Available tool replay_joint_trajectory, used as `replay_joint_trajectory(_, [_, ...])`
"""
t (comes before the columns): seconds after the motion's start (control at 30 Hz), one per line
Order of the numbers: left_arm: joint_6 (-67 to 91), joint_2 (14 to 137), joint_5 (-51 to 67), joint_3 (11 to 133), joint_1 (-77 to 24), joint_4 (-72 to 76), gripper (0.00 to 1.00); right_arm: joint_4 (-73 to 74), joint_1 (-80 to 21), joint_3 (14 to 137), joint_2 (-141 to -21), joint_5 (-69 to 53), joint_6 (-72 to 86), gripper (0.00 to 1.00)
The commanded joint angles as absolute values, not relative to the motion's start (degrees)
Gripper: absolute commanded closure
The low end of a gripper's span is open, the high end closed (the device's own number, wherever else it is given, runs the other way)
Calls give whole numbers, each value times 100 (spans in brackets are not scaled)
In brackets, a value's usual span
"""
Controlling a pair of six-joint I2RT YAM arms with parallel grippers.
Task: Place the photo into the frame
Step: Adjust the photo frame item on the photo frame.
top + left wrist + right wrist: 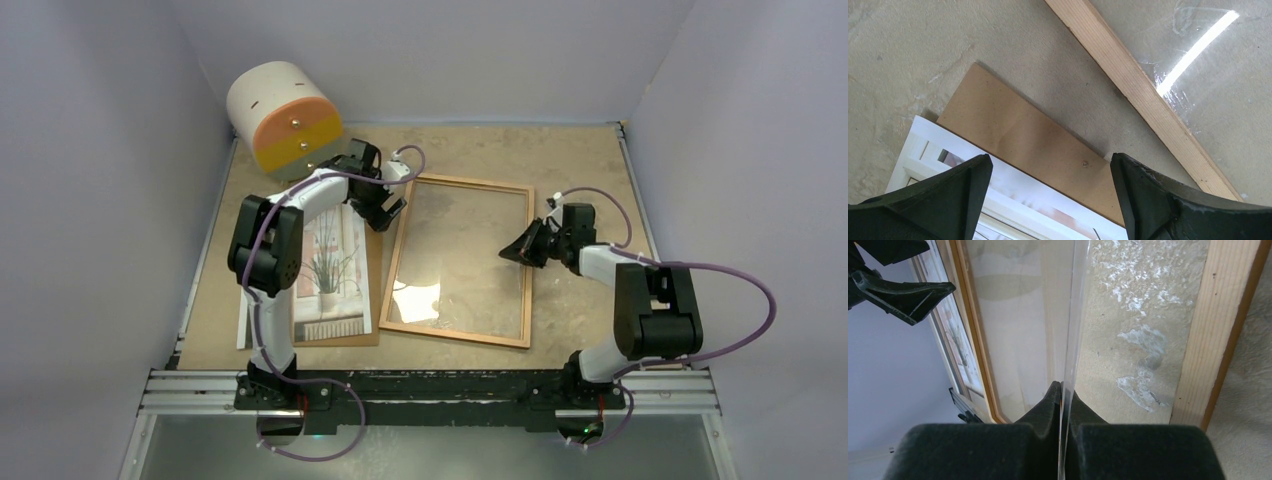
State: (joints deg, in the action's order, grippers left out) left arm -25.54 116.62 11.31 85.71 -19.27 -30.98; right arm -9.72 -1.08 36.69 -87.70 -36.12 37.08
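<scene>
The photo [330,262] lies picture side up directly under the left tool [385,208], whose fingers [938,200] are spread wide and grasp nothing. In the left wrist view this tool [1050,165] hangs over the photo's [1013,197] far white border. A plain brown backing board [1023,142] sits beneath the photo and sticks out past that border. The photo and the board [374,290] rest on the left part of the sandy surface [560,160], just beside the left rail of the frame [470,181].

The right tool [520,245] is clenched on the right edge of the glass pane [455,250]. In the right wrist view its fingers [1045,405] pinch the thin clear sheet [1075,315], which shows edge-on and runs away from this tool [1063,387]. The gripped edge appears raised off the frame's [1205,330] pale wooden right rail. The frame lies flat in the middle of the surface, its left rail [1148,95] crossing the left wrist view diagonally, with the pane [1218,75] catching a bright streak of light.

A white drum with an orange and yellow end [280,115] lies on its side at the far left corner.
</scene>
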Motion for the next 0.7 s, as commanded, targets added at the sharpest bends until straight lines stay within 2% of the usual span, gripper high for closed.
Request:
replay_joint_trajectory(0.0, [-2494,11662,1224,8626,-1949,-3032,6,-759,-80,3590,-8536,-3366,3631,100])
replay_joint_trajectory(0.13, [-2509,11669,1250,8598,-1975,-3010,6,-1015,-79,3493,-8397,-3437,3677,100])
replay_joint_trajectory(0.5, [-2500,11826,1309,8556,-2083,-2978,7,-3060,-79,3037,-8017,-4574,4280,100])
replay_joint_trajectory(0.67, [-2550,11886,1283,8534,-2092,-2975,8,-3279,-79,3015,-8200,-4587,4475,100])
